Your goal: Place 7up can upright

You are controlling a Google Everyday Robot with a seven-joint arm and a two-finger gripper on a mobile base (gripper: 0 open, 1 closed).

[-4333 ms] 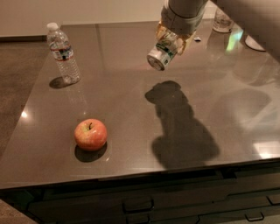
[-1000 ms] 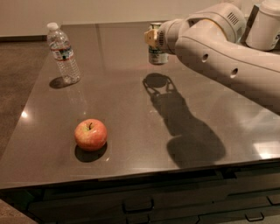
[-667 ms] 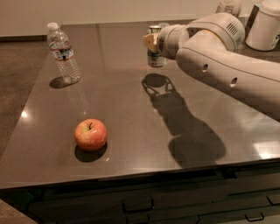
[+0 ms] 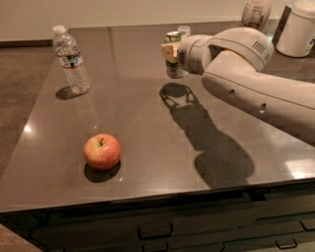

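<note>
The 7up can stands upright in the air at the back middle of the dark table, its silver top up, with its shadow on the table just below it. My gripper reaches in from the right and is shut on the can's upper half. One tan finger pad presses on the can's near side; the other finger is hidden behind the can. I cannot tell whether the can's base touches the table.
A clear water bottle stands at the back left. A red apple lies at the front left. A white container and a pale bag stand at the back right. Drawer handles run below the front edge.
The can was tilted in the gripper 4.3 s ago and is now upright. Over the last second the arm has lowered slightly with the can still held.
</note>
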